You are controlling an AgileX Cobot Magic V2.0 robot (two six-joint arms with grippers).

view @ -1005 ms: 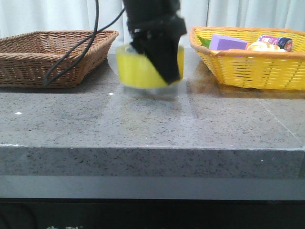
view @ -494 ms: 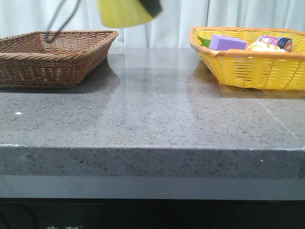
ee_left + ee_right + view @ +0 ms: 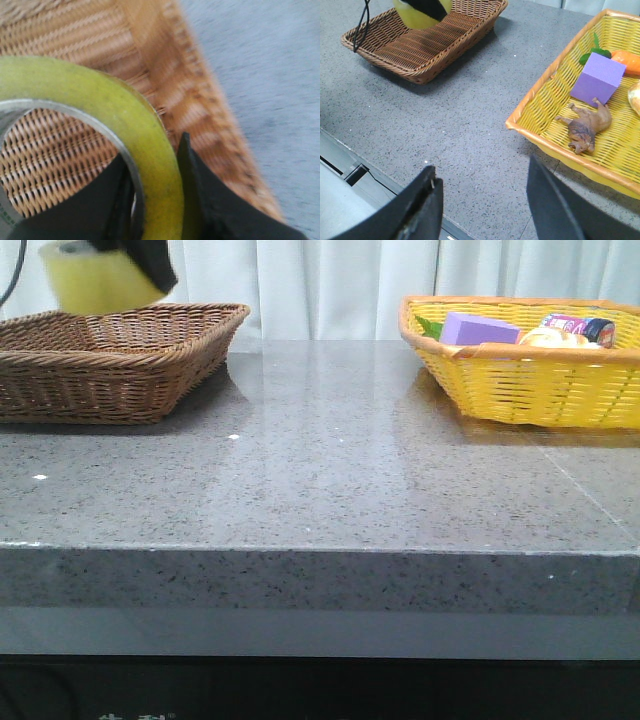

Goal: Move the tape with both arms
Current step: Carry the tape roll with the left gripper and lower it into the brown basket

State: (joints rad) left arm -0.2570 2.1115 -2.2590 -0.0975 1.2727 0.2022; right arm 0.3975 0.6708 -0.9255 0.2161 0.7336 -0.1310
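Note:
The yellow tape roll (image 3: 95,280) hangs in the air over the brown wicker basket (image 3: 180,345) at the left. My left gripper (image 3: 150,262) is shut on the roll's wall. In the left wrist view one finger is inside the hollow centre and one outside, pinching the yellow wall (image 3: 160,170), with the basket's weave (image 3: 60,150) below. The right wrist view shows the roll (image 3: 417,15) and the left gripper (image 3: 427,6) above the brown basket (image 3: 415,47). My right gripper (image 3: 482,197) is open and empty, high over the table's front edge.
A yellow wicker basket (image 3: 520,390) at the right holds a purple block (image 3: 597,77), a toy lion (image 3: 587,127), a carrot (image 3: 627,62) and other small items. A black cable (image 3: 362,25) trails over the brown basket. Grey stone table (image 3: 320,470) between the baskets.
My left gripper has lifted the tape from the table's middle and carried it left, to above the brown basket.

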